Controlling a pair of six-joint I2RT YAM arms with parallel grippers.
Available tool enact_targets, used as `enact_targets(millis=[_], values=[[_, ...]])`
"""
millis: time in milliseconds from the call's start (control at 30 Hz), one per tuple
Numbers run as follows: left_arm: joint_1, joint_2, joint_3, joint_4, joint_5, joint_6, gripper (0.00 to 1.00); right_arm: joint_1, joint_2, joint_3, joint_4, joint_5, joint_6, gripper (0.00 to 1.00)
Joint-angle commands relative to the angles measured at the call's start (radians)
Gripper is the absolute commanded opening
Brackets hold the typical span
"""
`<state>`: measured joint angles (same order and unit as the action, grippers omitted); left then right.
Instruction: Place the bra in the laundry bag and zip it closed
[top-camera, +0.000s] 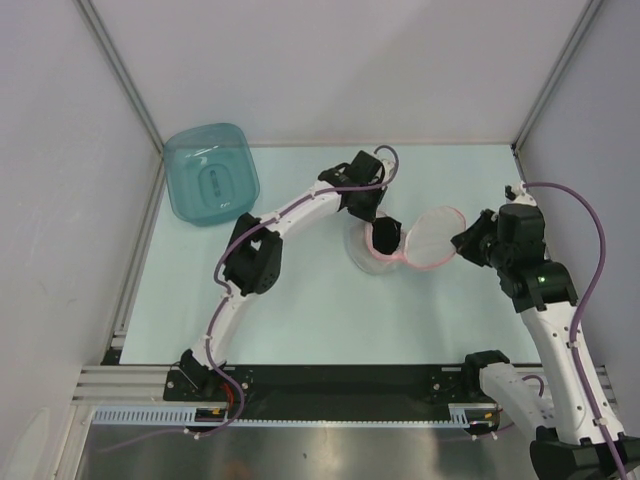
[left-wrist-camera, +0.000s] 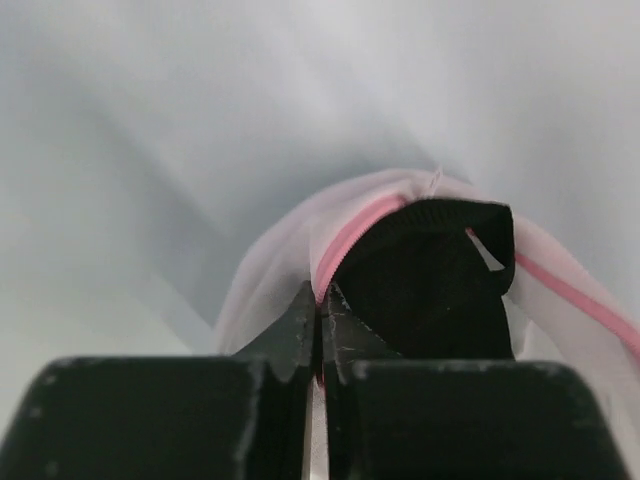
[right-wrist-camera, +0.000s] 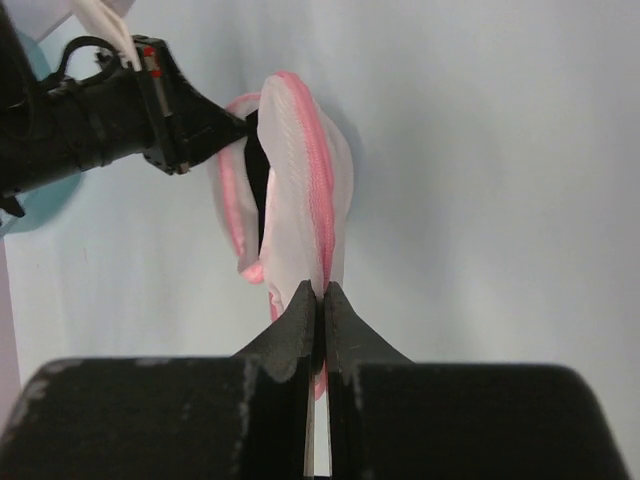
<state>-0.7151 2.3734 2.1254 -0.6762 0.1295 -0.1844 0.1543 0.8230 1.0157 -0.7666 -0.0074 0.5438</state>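
Bra (left-wrist-camera: 430, 280) sits in the laundry bag (right-wrist-camera: 300, 180) beside left tool (left-wrist-camera: 320, 300), which, like right tool (right-wrist-camera: 320, 296), seemingly pinches its rim.

The small laundry bag (top-camera: 425, 238), a pouch of milky white see-through mesh, is edged all round with bright pink zipper trim, and the soft fabric bra (top-camera: 385, 237) showing in its left half is plain black, with no pattern. Under the bag the table (top-camera: 300, 320) is pale mint green, and well to the left of the bag the rounded plastic tub (top-camera: 210, 175) is a translucent teal. Either side of the bag, the left arm (top-camera: 300, 205) and the right arm (top-camera: 560, 350) are white with black joints, trailing thin purple cables (top-camera: 603, 245).
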Motion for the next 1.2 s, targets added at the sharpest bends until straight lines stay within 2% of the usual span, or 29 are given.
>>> enact_targets(millis=[0,200,267,367,433,633,800,833,933,967,1033,1067,1133,1167], values=[[0.005,-0.077,0.140,-0.040,-0.088,0.004,0.00,-0.042,0.031,0.084,-0.028,0.047,-0.060,0.00],[0.005,-0.270,0.078,-0.031,-0.103,-0.010,0.00,-0.062,0.045,0.328,-0.150,0.138,-0.130,0.00],[0.011,-0.273,0.056,-0.036,-0.114,-0.001,0.00,-0.064,0.041,0.377,-0.171,0.132,-0.133,0.00],[0.045,-0.226,0.059,-0.063,-0.102,-0.010,0.00,-0.065,0.039,0.322,-0.159,0.132,-0.139,0.00],[0.062,-0.214,0.045,-0.062,-0.012,-0.052,0.00,-0.075,0.048,0.288,-0.158,0.106,-0.134,0.00],[0.063,-0.244,-0.010,0.009,0.045,-0.078,0.00,-0.084,0.048,0.241,-0.134,0.038,-0.128,0.00],[0.062,-0.206,-0.048,0.024,0.130,-0.095,0.06,-0.084,0.053,0.204,-0.125,-0.009,-0.128,0.00],[0.060,-0.210,-0.064,0.044,0.136,-0.096,0.08,-0.082,0.054,0.184,-0.125,-0.016,-0.125,0.00],[0.048,-0.276,-0.149,0.113,0.115,-0.104,0.27,-0.084,0.047,0.155,-0.119,-0.029,-0.125,0.00],[0.042,-0.305,-0.221,0.147,0.096,-0.115,0.38,-0.082,0.047,0.144,-0.120,-0.029,-0.125,0.00],[0.033,-0.417,-0.300,0.248,0.061,-0.124,0.48,-0.082,0.045,0.138,-0.120,-0.032,-0.123,0.00],[0.020,-0.454,-0.370,0.279,0.015,-0.135,0.57,-0.082,0.047,0.138,-0.122,-0.032,-0.120,0.00],[-0.004,-0.588,-0.462,0.405,-0.028,-0.135,0.64,-0.084,0.051,0.142,-0.126,-0.031,-0.116,0.00],[-0.044,-0.642,-0.575,0.464,-0.045,-0.118,0.66,-0.084,0.054,0.150,-0.126,-0.031,-0.108,0.00]])
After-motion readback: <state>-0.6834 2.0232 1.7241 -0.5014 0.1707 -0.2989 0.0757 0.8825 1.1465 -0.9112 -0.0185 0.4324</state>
